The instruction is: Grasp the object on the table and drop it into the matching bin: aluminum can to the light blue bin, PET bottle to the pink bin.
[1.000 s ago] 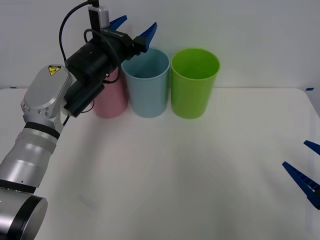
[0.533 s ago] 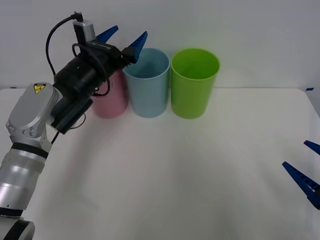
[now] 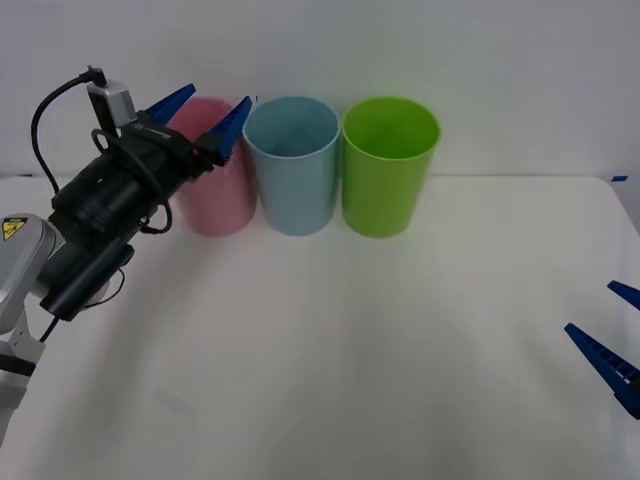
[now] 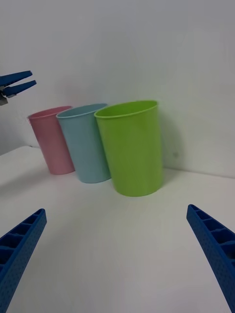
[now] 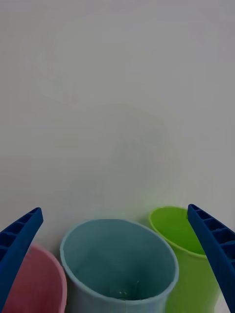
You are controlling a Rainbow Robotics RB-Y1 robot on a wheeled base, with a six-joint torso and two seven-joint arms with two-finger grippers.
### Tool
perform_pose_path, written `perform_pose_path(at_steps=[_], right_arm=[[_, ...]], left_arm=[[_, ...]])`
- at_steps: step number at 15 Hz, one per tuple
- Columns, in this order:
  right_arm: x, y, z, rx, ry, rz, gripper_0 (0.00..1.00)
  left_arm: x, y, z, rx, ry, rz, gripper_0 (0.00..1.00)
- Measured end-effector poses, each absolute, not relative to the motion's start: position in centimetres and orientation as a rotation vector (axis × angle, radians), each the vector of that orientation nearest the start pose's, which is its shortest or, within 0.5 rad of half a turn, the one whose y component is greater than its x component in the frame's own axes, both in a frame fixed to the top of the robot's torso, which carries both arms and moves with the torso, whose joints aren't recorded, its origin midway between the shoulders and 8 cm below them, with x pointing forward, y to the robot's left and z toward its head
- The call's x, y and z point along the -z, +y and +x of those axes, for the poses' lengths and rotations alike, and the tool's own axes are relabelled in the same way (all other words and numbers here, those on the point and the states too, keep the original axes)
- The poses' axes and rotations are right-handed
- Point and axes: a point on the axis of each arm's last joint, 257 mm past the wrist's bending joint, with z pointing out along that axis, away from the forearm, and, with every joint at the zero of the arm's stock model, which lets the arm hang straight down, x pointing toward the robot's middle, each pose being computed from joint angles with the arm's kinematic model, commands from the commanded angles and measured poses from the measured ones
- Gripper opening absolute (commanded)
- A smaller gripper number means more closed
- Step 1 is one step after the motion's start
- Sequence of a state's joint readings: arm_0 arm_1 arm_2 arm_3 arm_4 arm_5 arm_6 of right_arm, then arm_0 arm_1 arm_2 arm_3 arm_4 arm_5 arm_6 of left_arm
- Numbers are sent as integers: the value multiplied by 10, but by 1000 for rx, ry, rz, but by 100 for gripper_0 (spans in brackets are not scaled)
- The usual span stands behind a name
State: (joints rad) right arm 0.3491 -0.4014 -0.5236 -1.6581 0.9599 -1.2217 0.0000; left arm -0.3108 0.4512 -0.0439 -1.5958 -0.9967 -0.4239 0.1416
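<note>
My left gripper (image 3: 214,100) is open and holds nothing, raised over the pink bin's (image 3: 218,205) rim, just left of the light blue bin (image 3: 295,180). From the left wrist view it (image 5: 114,210) looks down into the light blue bin (image 5: 93,288), next to the pink bin (image 5: 34,286). The aluminum can is out of view; the white table (image 3: 350,350) shows none. My right gripper (image 3: 592,310) waits open, raised above the table, at the table's right edge. In the right wrist view it (image 4: 116,210) faces the pink bin (image 4: 51,142) and light blue bin (image 4: 85,146).
A lime green bin (image 3: 388,175) stands right of the light blue one, and all three line up along the table's far edge against a white wall. The left gripper (image 4: 17,82) also shows in the right wrist view, above the pink bin.
My left arm has drawn back to the left and lower, from over the light blue bin's rim to over the pink bin, its fingers open throughout. The right arm has not moved.
</note>
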Motion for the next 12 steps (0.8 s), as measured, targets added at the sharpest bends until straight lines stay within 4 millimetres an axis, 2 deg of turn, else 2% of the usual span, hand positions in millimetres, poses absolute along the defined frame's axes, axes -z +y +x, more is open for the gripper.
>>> perform_pose_path(at_steps=[5,9,12], right_arm=[[169,-330,342,-567,1441,-465,100],[169,-330,342,-567,1441,-465,100],[169,-330,342,-567,1441,-465,100]], left_arm=[[45,208,532,601,1256,351,100],[67,236,503,591,1275,395,100],[84,262,475,565,1297,455,100]])
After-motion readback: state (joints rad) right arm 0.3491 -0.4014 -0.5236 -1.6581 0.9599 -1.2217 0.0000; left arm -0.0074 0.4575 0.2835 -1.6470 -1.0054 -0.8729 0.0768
